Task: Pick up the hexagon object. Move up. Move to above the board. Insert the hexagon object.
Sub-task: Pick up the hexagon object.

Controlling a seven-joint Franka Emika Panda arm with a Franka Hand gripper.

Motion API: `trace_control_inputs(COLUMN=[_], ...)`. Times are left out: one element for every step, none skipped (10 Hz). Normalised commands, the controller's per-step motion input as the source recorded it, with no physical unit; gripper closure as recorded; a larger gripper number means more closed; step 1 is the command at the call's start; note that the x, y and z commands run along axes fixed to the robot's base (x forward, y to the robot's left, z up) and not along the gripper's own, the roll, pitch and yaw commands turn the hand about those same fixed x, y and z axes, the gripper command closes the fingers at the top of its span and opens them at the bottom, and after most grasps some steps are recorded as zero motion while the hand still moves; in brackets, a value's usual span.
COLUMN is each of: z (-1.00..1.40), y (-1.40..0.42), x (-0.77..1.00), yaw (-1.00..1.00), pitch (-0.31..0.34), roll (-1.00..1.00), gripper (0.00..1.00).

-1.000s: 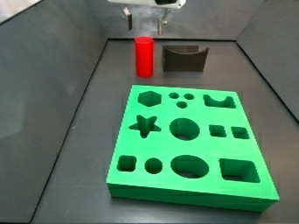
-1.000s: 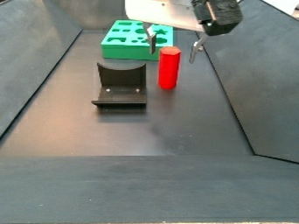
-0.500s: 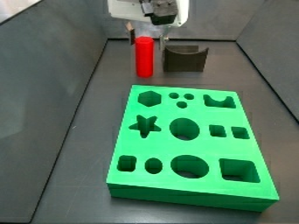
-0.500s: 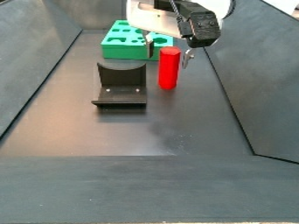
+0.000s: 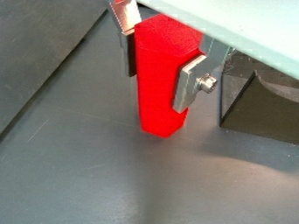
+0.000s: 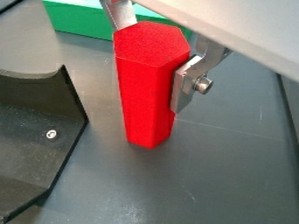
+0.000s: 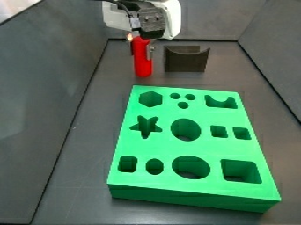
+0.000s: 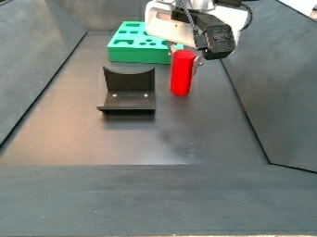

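The hexagon object [image 7: 143, 57] is a matte red upright prism standing on the dark floor behind the board, also seen in a side view [image 8: 181, 72]. My gripper [image 7: 143, 39] is down over its upper half. In both wrist views the silver fingers [image 5: 187, 80] lie flat against opposite sides of the prism [image 5: 162, 79], [image 6: 146, 87] with no gap showing. The prism's base rests on the floor. The board [image 7: 217, 149] is a large green slab with shaped cut-outs, lying nearer the front; its hexagon cut-out is at the corner closest to the prism.
A dark block with a curved notch [image 7: 185, 58] stands close beside the prism, also in a side view [image 8: 126, 88] and in both wrist views [image 6: 30, 131], [image 5: 263, 105]. Grey sloping walls enclose the floor on both sides.
My gripper has come down from above the prism until its fingers enclose the prism's upper half. The prism has moved slightly.
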Motion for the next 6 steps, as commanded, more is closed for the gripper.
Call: trace_control_inputs(z=[0.0,0.0,0.0,0.0,0.0,0.0], y=[0.0,0.0,0.0,0.0,0.0,0.0], x=[0.0,0.0,0.0,0.0,0.0,0.0], yaw=[0.0,0.0,0.0,0.0,0.0,0.0], pitch=[0.0,0.0,0.0,0.0,0.0,0.0], roll=[0.0,0.0,0.0,0.0,0.0,0.0], gripper=[1.0,1.0,1.0,1.0,1.0,1.0])
